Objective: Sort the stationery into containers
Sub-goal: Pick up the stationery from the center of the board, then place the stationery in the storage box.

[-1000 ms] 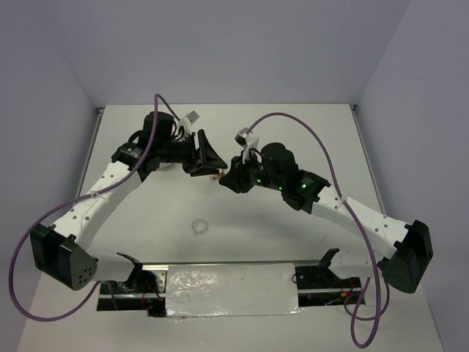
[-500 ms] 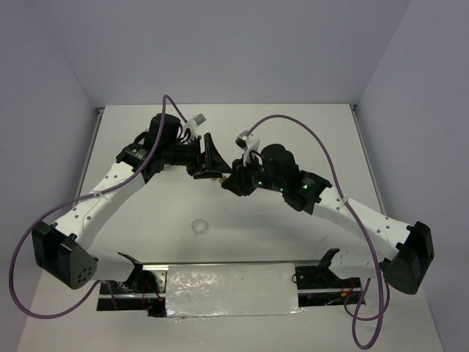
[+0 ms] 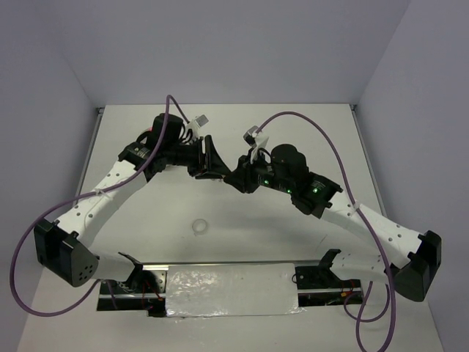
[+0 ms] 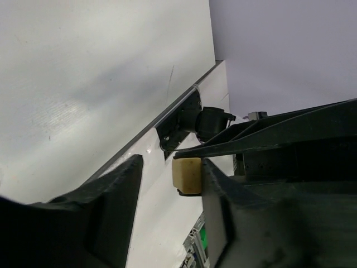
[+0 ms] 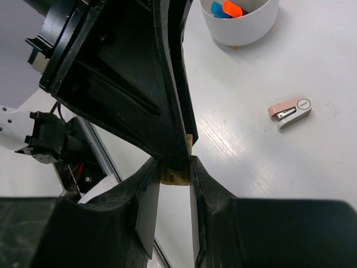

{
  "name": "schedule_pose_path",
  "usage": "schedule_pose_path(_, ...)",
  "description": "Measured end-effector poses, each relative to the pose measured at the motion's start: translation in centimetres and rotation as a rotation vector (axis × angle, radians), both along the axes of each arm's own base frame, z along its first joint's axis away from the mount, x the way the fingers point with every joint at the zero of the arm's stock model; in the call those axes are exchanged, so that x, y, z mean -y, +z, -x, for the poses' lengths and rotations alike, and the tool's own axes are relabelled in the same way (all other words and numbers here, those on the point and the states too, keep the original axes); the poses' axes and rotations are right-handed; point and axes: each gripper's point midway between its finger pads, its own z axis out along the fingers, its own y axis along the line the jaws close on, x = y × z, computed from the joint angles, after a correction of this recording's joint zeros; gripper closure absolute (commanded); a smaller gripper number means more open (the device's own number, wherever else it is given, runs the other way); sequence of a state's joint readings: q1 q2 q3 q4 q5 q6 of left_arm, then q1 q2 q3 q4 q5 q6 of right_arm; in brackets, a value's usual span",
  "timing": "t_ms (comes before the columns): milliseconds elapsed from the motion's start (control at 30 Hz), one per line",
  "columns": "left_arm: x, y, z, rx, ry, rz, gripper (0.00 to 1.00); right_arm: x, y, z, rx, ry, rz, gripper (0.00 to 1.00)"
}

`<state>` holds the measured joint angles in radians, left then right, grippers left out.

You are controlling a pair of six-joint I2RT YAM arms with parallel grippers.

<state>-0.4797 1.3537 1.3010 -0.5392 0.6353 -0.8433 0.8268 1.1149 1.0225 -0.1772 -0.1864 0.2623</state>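
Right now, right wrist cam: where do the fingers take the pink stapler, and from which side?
Straight down from above. The stapler lies flat on the table, long axis roughly left-right in the right wrist view, nothing touching it. Close the fingers across its narrow width at mid-length: the long sides look straight, the grey end is rounded and would likely slip.

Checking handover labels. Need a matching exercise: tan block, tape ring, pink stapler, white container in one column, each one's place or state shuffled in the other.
Things:
1. tan block
2. tape ring
3. pink stapler
4. white container

Places or states:
A. holds blue and orange pieces
B. on the table, a little way from the container
C. between the fingers of the right gripper
D. on the table between the two arms, toward their bases

Pairs: 1-C, 2-D, 3-B, 4-A
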Motion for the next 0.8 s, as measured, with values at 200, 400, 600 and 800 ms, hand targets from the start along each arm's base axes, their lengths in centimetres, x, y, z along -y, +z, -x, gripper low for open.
schedule_pose_path(200, 0.6, 0.8, 0.0, 0.009, -0.017, 0.039, 0.93, -0.2, -0.6, -0.4, -0.004, -0.006, 0.014, 0.85)
schedule_pose_path(400, 0.5, 0.5, -0.8, -0.005, -0.005, 0.025, 1.0, -0.3, -1.0, -1.3, -0.008, -0.023, 0.029, 0.62)
schedule_pose_path(600, -0.1, 1.3, -2.3, 0.047, 0.029, -0.049, 1.0, 0.7, -0.2, -3.3, -0.006, -0.104, -0.005, 0.0)
schedule_pose_path(800, -5.5, 1.8, -10.5, 0.192, 0.332, -0.306, 1.0, 4.0, -0.5, -4.3, -0.022, -0.241, -0.045, 0.0)
